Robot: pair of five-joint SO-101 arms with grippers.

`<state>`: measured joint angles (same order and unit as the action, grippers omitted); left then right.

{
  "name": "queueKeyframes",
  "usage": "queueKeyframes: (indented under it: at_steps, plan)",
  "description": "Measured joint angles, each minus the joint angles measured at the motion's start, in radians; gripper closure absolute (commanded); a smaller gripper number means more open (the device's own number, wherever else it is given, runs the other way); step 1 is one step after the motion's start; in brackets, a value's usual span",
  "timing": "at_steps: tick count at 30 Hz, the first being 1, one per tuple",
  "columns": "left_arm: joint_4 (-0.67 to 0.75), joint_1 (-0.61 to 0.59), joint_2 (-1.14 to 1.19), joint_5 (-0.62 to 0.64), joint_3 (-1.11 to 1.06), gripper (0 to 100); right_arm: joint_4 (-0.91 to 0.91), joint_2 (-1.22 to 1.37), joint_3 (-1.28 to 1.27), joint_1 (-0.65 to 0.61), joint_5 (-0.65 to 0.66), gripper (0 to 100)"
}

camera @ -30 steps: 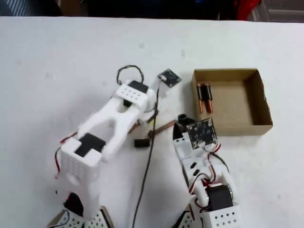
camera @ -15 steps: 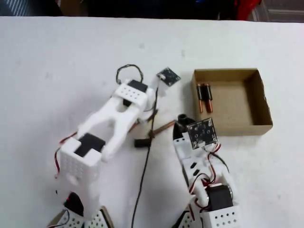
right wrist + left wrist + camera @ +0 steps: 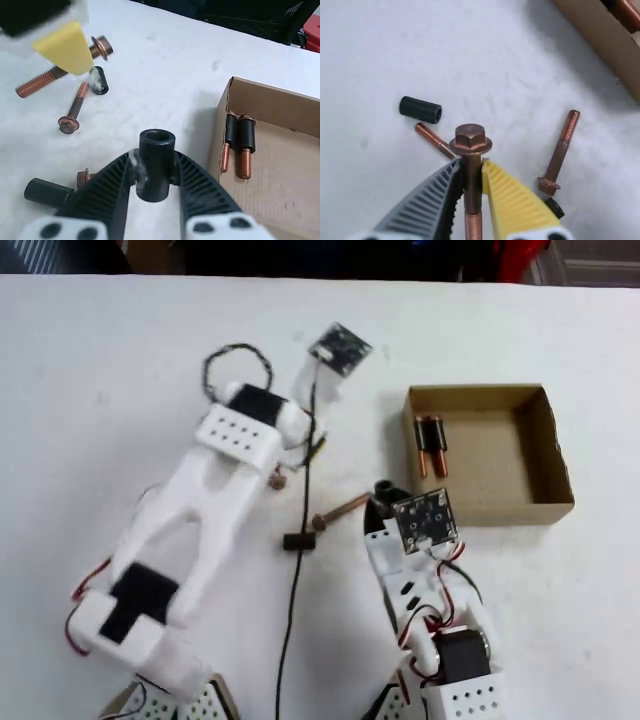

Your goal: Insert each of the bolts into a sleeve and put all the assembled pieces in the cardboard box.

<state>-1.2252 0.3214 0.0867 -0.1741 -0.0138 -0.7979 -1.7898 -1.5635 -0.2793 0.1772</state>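
Note:
My left gripper [image 3: 470, 167] is shut on a copper bolt [image 3: 471, 141], held off the table with its hex head past the fingertips. From the right wrist view that bolt [image 3: 55, 75] hangs under the yellow finger [image 3: 67, 45]. My right gripper [image 3: 155, 160] is shut on an upright black sleeve [image 3: 156, 145] beside the cardboard box [image 3: 272, 107]. From above, the left gripper [image 3: 298, 460] is left of the box [image 3: 555, 455], the right gripper [image 3: 383, 496] near its front left corner. Two assembled pieces [image 3: 430, 445] lie inside.
Loose on the table between the arms are a bolt [image 3: 340, 510] and a black sleeve [image 3: 299, 541]. Farther off lie another bolt [image 3: 75, 110] and sleeve [image 3: 100, 80]. A black cable [image 3: 295, 590] runs down the middle.
The left arm has risen and swung up and to the left, carrying the bolt away from the loose parts. The right arm and its sleeve have stayed put.

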Motion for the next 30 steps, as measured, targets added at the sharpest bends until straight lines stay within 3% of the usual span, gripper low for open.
queueKeyframes:
  at_steps: [9,16,30]
  plan:
    - [-0.164,-0.061,-0.215,0.003,0.000,98,0.000,0.000,0.000,-0.097,0.000,98.1]
    - [-0.170,-0.103,-0.430,0.006,-0.058,98,0.066,0.000,0.011,-0.157,0.000,98.2]
    - [0.144,-0.107,-0.967,0.009,-0.626,98,0.233,0.000,0.011,-0.278,-0.002,98.2]
